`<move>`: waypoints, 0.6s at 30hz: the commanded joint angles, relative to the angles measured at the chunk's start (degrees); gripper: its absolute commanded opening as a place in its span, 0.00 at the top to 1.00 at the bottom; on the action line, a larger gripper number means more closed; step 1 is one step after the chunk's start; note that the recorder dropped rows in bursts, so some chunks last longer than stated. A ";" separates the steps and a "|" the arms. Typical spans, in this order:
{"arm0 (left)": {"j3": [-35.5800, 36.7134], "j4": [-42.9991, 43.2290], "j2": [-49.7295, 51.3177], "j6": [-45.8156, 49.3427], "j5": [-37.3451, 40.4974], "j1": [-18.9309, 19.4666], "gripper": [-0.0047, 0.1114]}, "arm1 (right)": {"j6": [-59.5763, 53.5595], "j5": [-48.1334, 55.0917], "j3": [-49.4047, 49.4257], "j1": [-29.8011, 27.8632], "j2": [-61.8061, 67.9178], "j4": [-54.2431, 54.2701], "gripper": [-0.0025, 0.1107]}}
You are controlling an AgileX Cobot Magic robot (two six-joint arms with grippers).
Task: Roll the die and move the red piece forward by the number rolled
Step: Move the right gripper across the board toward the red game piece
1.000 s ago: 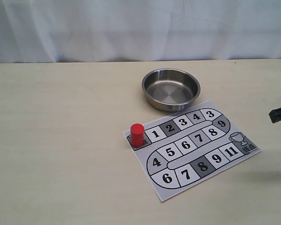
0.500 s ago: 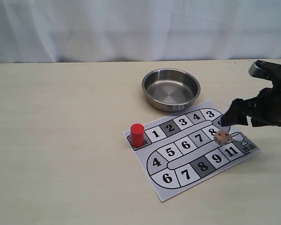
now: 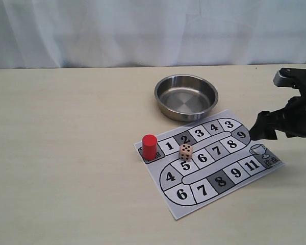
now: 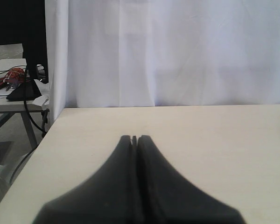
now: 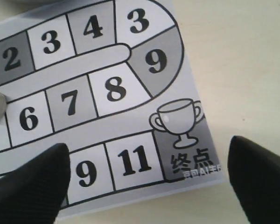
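The die (image 3: 185,151) is seen on the board (image 3: 202,190) just right of the red piece (image 3: 149,146), so its top dots should be counted before the red piece is picked up straight by the spread, empty right gripper (image 5: 147,182).

Exterior overlooks table (image 3: 66,153); right wrist close above shared board (image 3: 209,158)

die (image 3: 185,151) on board (image 3: 221,180), right of red piece (image 3: 149,146), bowl (image 3: 186,99) behind
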 commanded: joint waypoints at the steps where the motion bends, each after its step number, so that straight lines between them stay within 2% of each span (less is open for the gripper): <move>1: -0.30 -0.07 -0.06 -0.12 -0.53 -0.01 0.96 | 6.49 -0.76 -0.13 -0.11 -0.07 -7.77 0.29; 5: -0.30 -0.07 -0.06 -0.12 -0.53 -0.01 0.96 | 7.60 -0.32 -0.13 -0.11 -0.07 -8.95 0.42; 10: -0.30 -0.07 -0.06 -0.12 -0.53 -0.01 0.96 | 4.55 0.90 -0.13 1.18 -0.07 -8.95 0.64; 13: -0.30 -0.07 -0.06 -0.12 -0.53 -0.01 0.96 | 0.32 1.16 -0.13 4.87 -0.07 -8.95 0.77; 18: -0.30 -0.07 -0.06 -0.12 -0.53 -0.01 0.96 | -0.25 -1.41 -0.13 11.96 -0.07 -8.95 0.89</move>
